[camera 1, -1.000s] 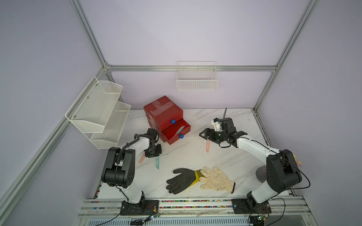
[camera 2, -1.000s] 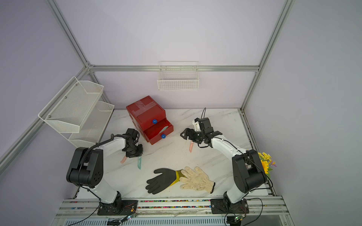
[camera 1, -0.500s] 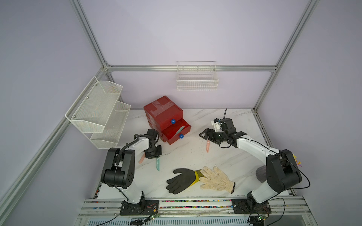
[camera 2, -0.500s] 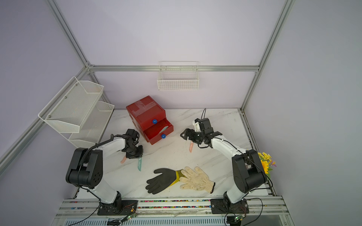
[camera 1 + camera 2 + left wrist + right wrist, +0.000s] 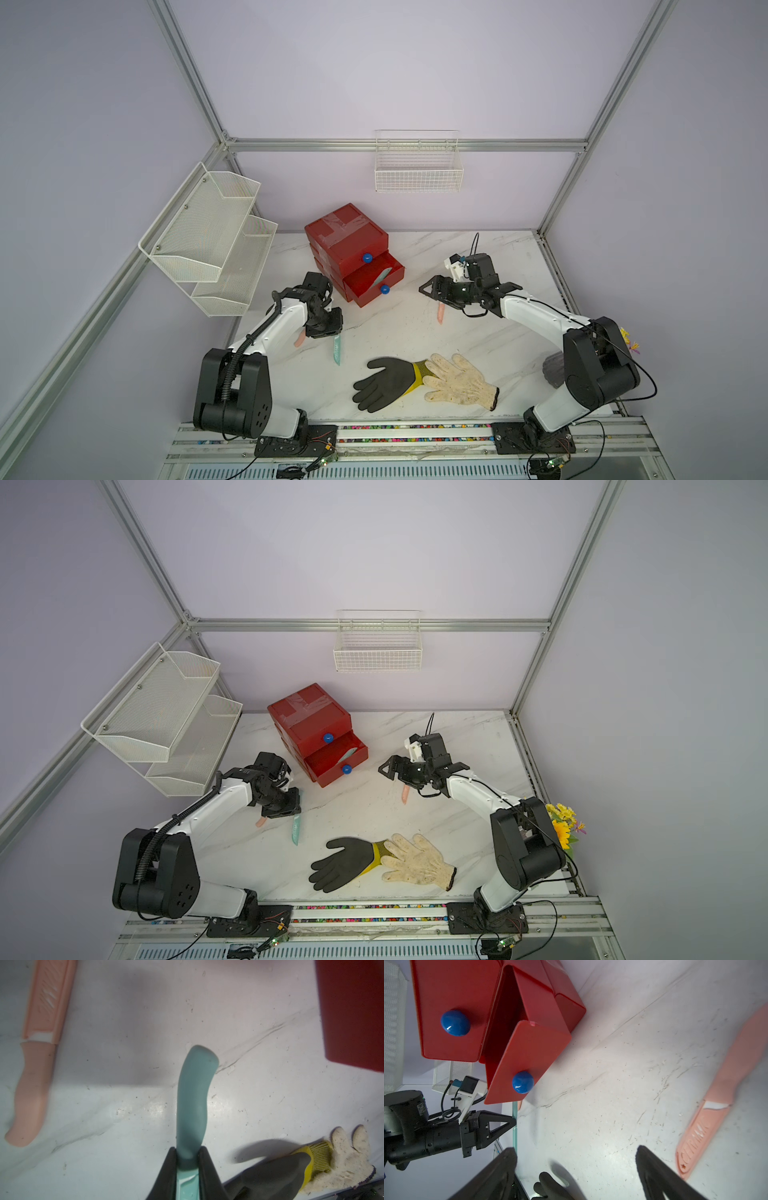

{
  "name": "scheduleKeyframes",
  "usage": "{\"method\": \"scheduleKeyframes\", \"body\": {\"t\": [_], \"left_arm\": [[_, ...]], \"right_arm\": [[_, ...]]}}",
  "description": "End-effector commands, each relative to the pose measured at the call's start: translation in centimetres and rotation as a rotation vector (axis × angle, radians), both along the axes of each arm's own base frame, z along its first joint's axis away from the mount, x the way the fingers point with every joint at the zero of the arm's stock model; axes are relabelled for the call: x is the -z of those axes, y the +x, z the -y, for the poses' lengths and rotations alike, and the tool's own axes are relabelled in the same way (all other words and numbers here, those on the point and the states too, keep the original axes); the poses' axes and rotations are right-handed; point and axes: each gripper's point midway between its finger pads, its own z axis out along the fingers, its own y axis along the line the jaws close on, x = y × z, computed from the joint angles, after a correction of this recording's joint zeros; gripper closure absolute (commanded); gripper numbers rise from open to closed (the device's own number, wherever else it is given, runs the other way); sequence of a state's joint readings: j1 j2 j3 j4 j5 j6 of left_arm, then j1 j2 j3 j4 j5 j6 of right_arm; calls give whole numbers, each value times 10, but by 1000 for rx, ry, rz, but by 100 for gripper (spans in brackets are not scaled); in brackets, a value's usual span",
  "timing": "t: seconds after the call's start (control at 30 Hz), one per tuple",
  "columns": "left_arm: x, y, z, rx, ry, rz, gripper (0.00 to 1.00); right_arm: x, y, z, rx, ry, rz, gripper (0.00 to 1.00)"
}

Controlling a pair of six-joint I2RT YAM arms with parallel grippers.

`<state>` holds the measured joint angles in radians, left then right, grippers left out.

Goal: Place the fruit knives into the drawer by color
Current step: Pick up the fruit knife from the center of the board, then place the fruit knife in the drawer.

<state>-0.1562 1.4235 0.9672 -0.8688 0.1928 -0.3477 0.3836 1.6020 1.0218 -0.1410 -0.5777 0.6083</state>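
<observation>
The left arm has risen a little: left gripper pinches a teal knife, right gripper spread wide, empty; next, probably lift the knife into the open drawer.

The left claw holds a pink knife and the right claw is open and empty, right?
Not quite: the left gripper is shut on a teal knife, as the left wrist view shows; a pink knife lies nearby, unheld. The right gripper is indeed open and empty.
</observation>
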Motion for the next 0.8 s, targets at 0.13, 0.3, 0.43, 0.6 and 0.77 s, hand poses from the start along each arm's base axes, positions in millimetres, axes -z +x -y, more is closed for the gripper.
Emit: {"method": "scheduleKeyframes", "body": {"t": [0.13, 0.3, 0.43, 0.6, 0.77], "left_arm": [[-79, 12, 22, 58, -57, 151, 82], [-123, 17, 29, 113, -22, 226, 81], [-155, 39, 35, 198, 87, 316, 79], [-190, 103, 49, 297, 267, 490, 77], [-198, 157, 68, 361, 378, 625, 76]], "right_arm": [[-12, -16, -39, -128, 95, 13, 7], [-10, -17, -39, -126, 100, 4, 8], [-7, -18, -38, -127, 91, -9, 7], [-6, -20, -35, -118, 77, -22, 7], [-8, -16, -27, -107, 58, -36, 8]]}}
